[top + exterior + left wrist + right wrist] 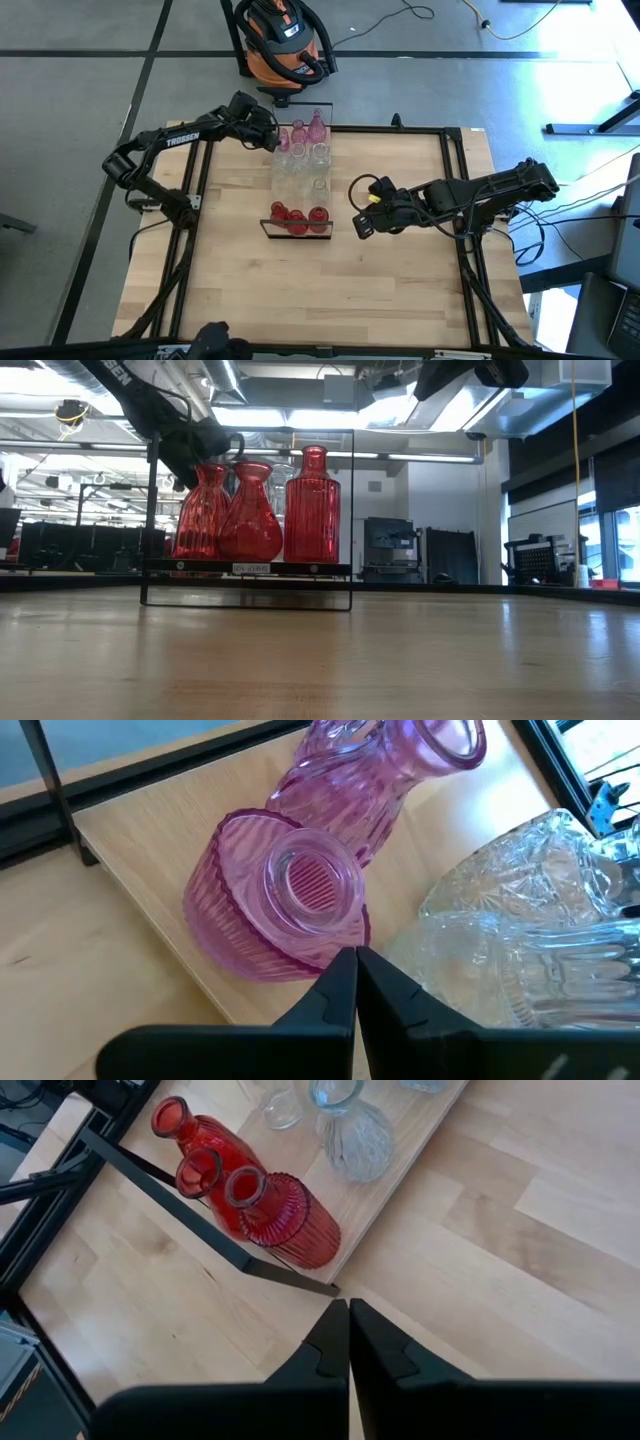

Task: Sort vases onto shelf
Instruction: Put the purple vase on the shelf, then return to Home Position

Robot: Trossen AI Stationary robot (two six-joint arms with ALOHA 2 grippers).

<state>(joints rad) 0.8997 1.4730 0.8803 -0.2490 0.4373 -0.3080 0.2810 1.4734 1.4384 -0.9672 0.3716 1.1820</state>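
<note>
The shelf (300,185) is a narrow light plank lying on the table's middle, running far to near. Pink vases (305,132) stand on its far end, clear vases (305,165) on its middle, three red vases (298,215) on its near end inside the black frame (352,510). My left gripper (272,138) is shut just left of the pink vases; in its wrist view the tips (355,960) sit beside a ribbed pink vase (280,895). My right gripper (358,225) is shut, hovering right of the red vases (240,1190). My left gripper has its shut fingertips (340,970) right at the lower side of the ribbed pink vase (320,945), coming slanting from above and the table's left. Whether they touch it I cannot tell. The vase stands upright on the plank.
A tall pink vase (380,770) and a cut-glass clear vase (540,940) crowd the ribbed one. An orange shop vacuum (285,40) stands beyond the far edge. Bare tabletop (400,290) lies near and right of the shelf.
</note>
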